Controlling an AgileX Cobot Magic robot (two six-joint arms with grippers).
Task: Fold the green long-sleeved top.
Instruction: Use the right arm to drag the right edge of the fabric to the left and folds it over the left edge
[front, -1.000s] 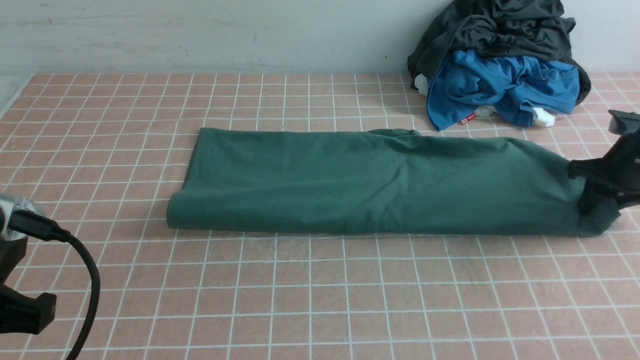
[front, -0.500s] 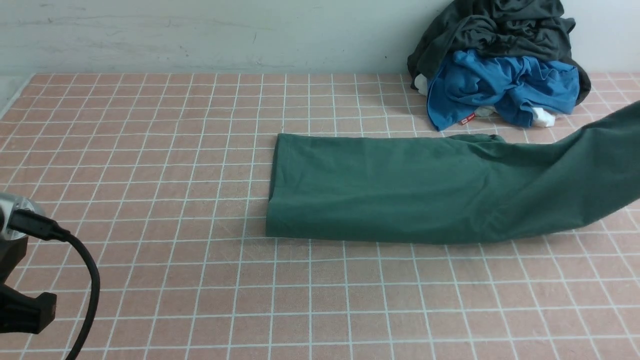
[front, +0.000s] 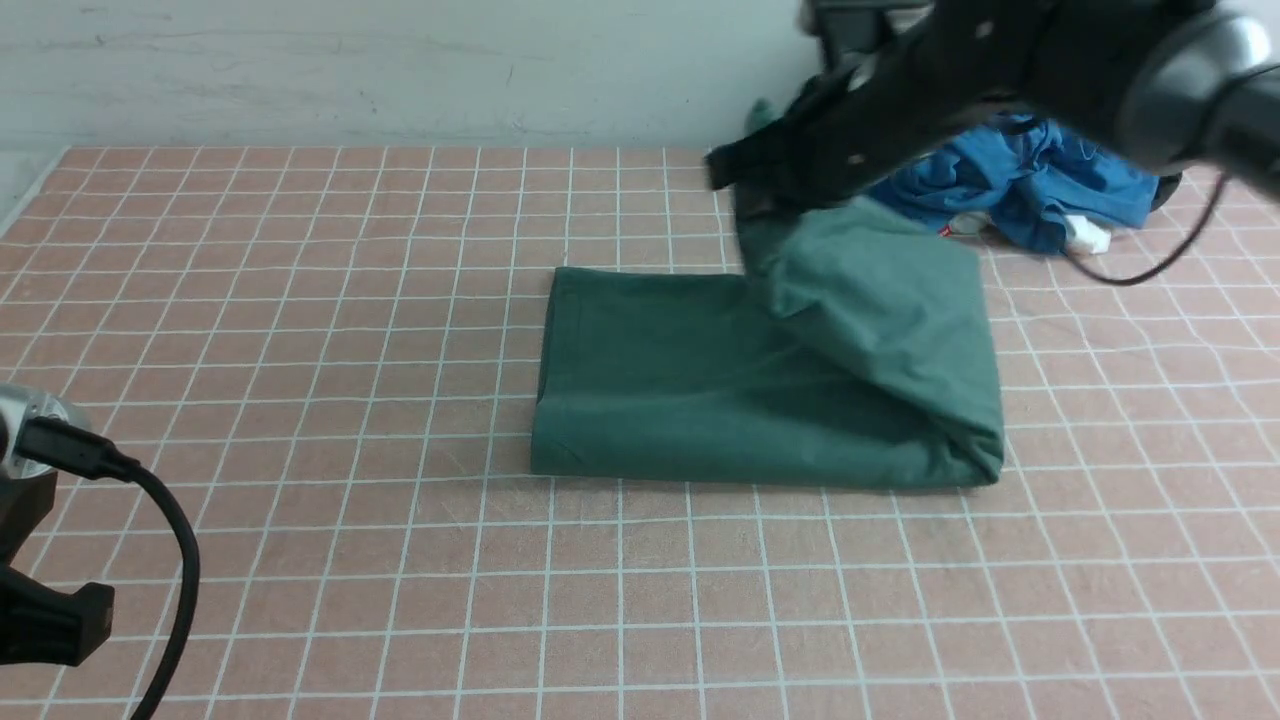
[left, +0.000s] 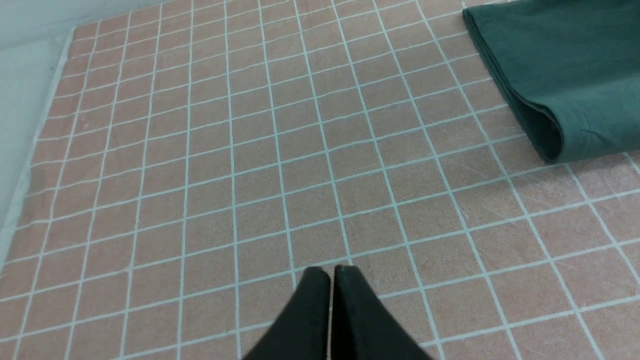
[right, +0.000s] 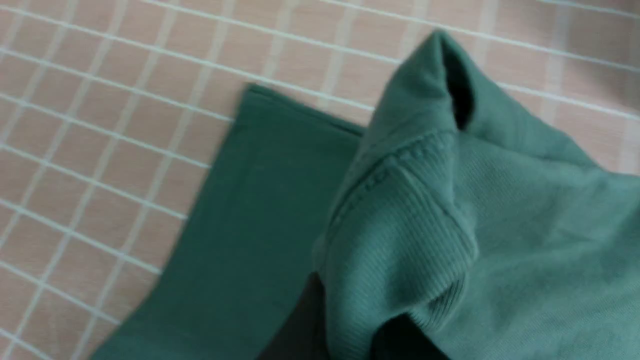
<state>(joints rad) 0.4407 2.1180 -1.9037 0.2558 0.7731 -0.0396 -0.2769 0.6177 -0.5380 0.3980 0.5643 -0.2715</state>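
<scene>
The green long-sleeved top (front: 700, 390) lies as a folded strip at the middle of the tiled table. Its right end is lifted and doubled back over the strip. My right gripper (front: 745, 195) hangs above the strip's far edge, shut on the top's ribbed end (right: 400, 250); its fingertips are hidden in the cloth. The flat lower layer (right: 250, 220) shows below it. My left gripper (left: 331, 272) is shut and empty over bare tiles, left of the top's folded left end (left: 555, 100). In the front view only its wrist and cable (front: 60, 450) show at the lower left.
A heap of a dark charcoal-grey garment and a bright blue garment (front: 1030, 180) lies at the back right by the wall, partly behind my right arm (front: 1000, 60). The table's left edge (left: 30, 165) is near my left gripper.
My right gripper pulled the top to the right, lifted its right end, and has swung it up and over to the left, doubling the strip. The left arm has not moved.
</scene>
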